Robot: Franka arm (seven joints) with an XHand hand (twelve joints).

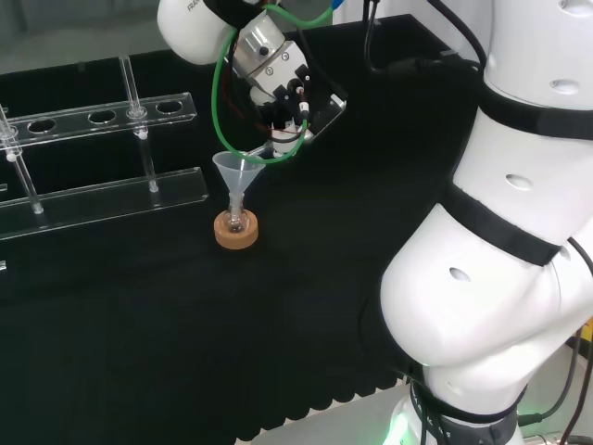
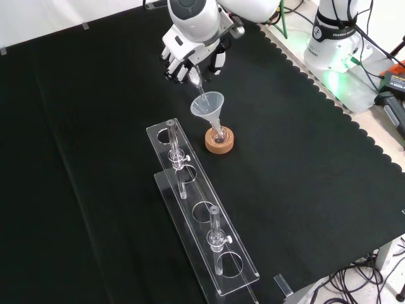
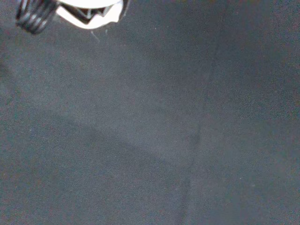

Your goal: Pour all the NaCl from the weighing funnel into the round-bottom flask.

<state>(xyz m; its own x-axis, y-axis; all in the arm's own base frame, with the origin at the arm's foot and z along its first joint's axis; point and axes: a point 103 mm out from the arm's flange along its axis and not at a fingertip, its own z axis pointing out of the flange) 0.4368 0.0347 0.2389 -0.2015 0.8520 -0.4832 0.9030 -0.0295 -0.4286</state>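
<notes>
Clear rack point(image 2: 202, 221) lower-centre in the front view; above it, hand point(image 2: 193, 60) pinching the weighing funnel point(image 2: 198, 85), spout angled down into the plastic funnel point(image 2: 211, 106) on the flask point(image 2: 219, 134).

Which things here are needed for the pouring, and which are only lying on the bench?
Needed:
- hand
- weighing funnel, held tilted in the hand
- plastic funnel in the flask's neck
- round-bottom flask
- cork ring under it

Only lying about:
- clear rack with its posts

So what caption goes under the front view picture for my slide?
Black-and-white robot hand tips a clear weighing funnel into the clear plastic funnel on a cork-ringed flask.
</notes>
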